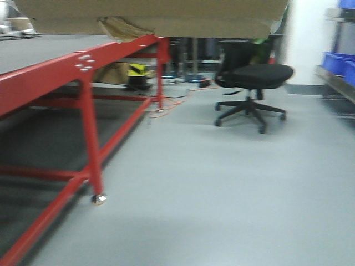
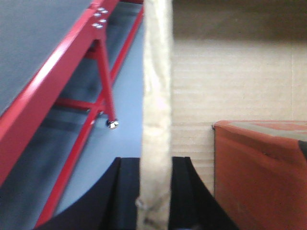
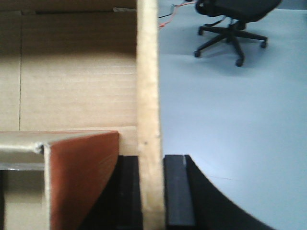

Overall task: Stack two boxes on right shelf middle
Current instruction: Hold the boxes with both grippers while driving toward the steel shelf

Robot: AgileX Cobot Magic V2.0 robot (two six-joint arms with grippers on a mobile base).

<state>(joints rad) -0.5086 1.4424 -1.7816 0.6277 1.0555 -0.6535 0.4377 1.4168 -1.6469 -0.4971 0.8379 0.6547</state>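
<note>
A brown cardboard box hangs across the top of the front view, seen from below, above the floor. In the left wrist view my left gripper is shut on the box's upright wall, one black finger on each side. My right gripper is likewise shut on the opposite wall. Inside the box lies an orange-brown block, also seen in the right wrist view. I cannot make out a second box. A grey metal shelf shows at the far right edge.
A red-framed platform with a grey top runs along the left, its legs reaching the floor. A black office chair stands ahead on the grey floor. Blue bins sit on the shelf. Cables and clutter lie under the platform's far end.
</note>
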